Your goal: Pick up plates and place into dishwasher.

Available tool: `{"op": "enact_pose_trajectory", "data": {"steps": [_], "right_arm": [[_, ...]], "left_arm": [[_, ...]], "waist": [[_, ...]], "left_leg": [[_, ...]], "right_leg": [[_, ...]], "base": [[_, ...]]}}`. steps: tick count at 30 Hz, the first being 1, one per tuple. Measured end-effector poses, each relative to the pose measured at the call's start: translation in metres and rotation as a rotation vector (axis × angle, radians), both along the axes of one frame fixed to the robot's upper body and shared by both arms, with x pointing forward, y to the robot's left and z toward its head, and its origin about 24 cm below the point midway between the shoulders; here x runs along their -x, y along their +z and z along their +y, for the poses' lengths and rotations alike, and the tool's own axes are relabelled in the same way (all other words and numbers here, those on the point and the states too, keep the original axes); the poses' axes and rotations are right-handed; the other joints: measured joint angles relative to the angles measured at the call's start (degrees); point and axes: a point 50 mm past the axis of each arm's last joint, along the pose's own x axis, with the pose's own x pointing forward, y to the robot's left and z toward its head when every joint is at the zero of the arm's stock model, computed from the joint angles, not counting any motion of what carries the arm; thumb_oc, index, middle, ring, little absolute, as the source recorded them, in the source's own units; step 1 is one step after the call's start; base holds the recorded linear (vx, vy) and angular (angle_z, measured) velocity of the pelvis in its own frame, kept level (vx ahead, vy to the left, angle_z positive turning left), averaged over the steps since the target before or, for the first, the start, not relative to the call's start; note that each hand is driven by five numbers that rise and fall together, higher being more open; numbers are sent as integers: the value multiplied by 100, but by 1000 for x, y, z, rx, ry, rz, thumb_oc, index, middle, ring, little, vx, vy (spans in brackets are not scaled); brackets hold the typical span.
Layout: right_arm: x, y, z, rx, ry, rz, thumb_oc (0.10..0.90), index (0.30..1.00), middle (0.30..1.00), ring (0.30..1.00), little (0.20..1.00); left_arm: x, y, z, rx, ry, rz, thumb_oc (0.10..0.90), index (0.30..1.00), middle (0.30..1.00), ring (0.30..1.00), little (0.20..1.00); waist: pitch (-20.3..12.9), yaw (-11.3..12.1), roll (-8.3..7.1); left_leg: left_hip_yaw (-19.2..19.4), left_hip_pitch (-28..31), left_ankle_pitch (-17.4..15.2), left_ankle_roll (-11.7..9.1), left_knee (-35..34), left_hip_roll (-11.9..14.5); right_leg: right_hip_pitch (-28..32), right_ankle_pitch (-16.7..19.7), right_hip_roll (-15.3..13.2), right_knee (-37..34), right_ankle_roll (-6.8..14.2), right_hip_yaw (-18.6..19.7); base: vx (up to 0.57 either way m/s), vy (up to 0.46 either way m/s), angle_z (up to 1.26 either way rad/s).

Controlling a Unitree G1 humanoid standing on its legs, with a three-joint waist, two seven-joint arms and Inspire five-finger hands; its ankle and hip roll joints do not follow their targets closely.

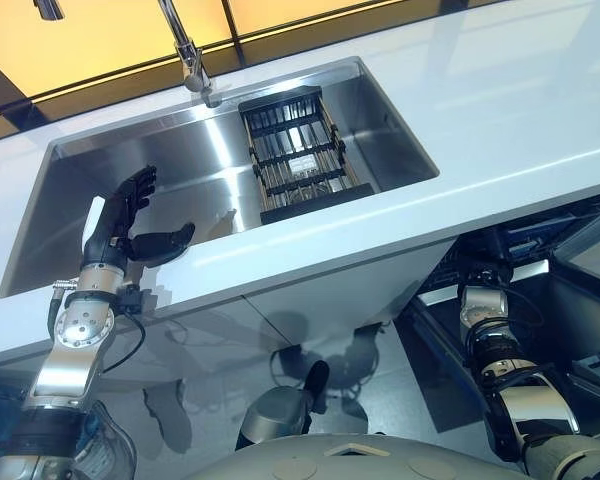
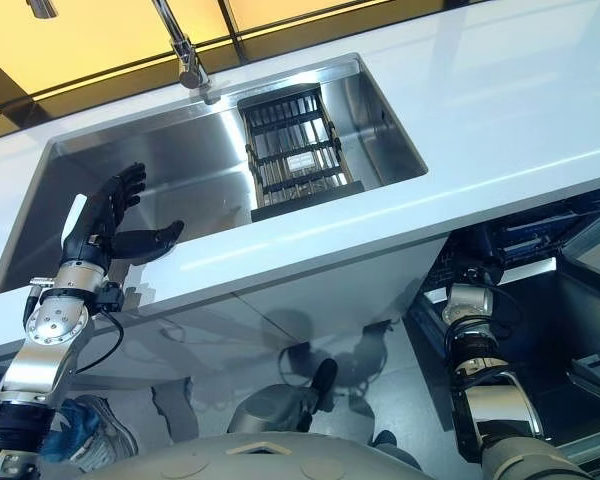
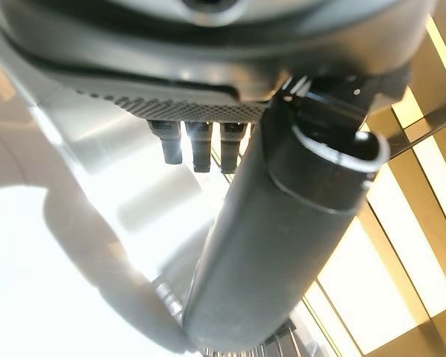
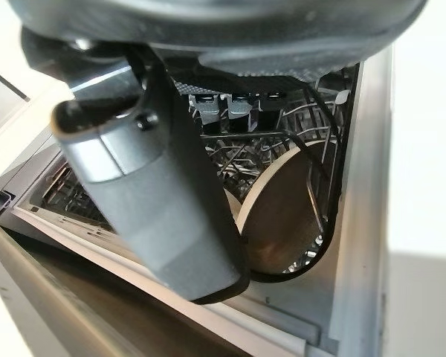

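A round brown plate (image 4: 282, 212) stands upright on edge in the wire rack (image 4: 316, 126) of the open dishwasher (image 1: 570, 290), under the counter at the right. My right hand (image 4: 149, 186) is inside that rack, its thumb straight beside the plate's rim and its fingers (image 4: 238, 104) stretched out past the plate, open. In the eye views the right forearm (image 1: 492, 335) reaches down into the dishwasher. My left hand (image 1: 120, 225) hovers over the left half of the steel sink (image 1: 70, 170), fingers spread and straight, holding nothing.
A black slatted drainer rack (image 1: 295, 150) sits in the right half of the sink. The tap (image 1: 187, 55) rises behind the sink's middle. White counter (image 1: 520, 110) runs to the right above the dishwasher. A person's shoe (image 2: 85, 425) shows on the floor at lower left.
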Motion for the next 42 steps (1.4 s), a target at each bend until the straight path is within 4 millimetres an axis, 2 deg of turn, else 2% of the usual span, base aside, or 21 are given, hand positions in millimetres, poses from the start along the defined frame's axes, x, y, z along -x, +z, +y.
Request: {"op": "enact_pose_trajectory", "data": {"steps": [5,9,12,16,21,25,30,34,38,42], "right_arm": [[-2,2,10,178,15,157,800,900,900,900,900],[1,6,27,415,92,284,800,900,900,900,900],[14,13,35,552,181,210,800,900,900,900,900],[21,22,39,626,261,127,800,900,900,900,900],[42,8,22,609,282,194,800,900,900,900,900],[57,-4,12,602,285,269,800,900,900,900,900],[59,-4,9,610,286,279,800,900,900,900,900],[59,0,2,684,250,325,800,900,900,900,900],[62,11,-16,805,130,419,800,900,900,900,900],[67,28,-45,896,-9,492,800,900,900,900,900]], "left_arm": [[-3,7,2,-24,-5,-13,800,900,900,900,900],[-3,10,1,-27,10,-33,800,900,900,900,900],[-3,10,3,-28,36,-40,800,900,900,900,900],[-3,10,2,-28,38,-45,800,900,900,900,900],[-3,13,0,-45,29,-58,800,900,900,900,900],[-4,17,-4,-42,19,-76,800,900,900,900,900],[-13,28,-7,-37,10,-122,800,900,900,900,900],[-14,28,-9,-31,9,-127,800,900,900,900,900],[-16,30,-9,-31,7,-134,800,900,900,900,900],[-16,29,-8,-35,14,-119,800,900,900,900,900]], "waist": [[84,-5,-129],[207,-165,-244],[295,-320,-385],[349,-727,-537],[335,-1118,-605],[321,-1449,-621],[259,-1671,-673],[88,-1720,-686],[-7,-1726,-684],[-12,-1711,-677]], "left_leg": [[27,3,0,0,0,0],[137,16,-8,10,0,5],[396,154,-72,48,-1,20],[590,276,-126,70,-3,37],[993,365,-233,56,-6,123],[1072,407,-210,102,-3,142],[1302,451,-238,78,-10,230],[1425,515,-278,82,-15,240],[1473,538,-293,94,-20,235],[1602,598,-312,110,-24,242]], "right_leg": [[0,0,-2,2,-1,25],[-24,1,-20,3,-1,190],[17,3,-28,3,1,516],[79,19,-46,4,20,757],[-2,119,-50,5,35,1161],[-19,158,-47,6,34,1304],[-70,210,-20,5,15,1488],[-83,211,-26,5,13,1618],[-83,214,-35,5,18,1664],[-62,235,-43,5,39,1749]], "base": [[-37,2,1],[-89,15,-9],[-58,1,-32],[-74,-19,-27],[-104,-39,-39],[-68,-41,-22],[-43,-35,-23],[-19,-36,-16],[6,-40,-6],[22,-68,-11]]}}
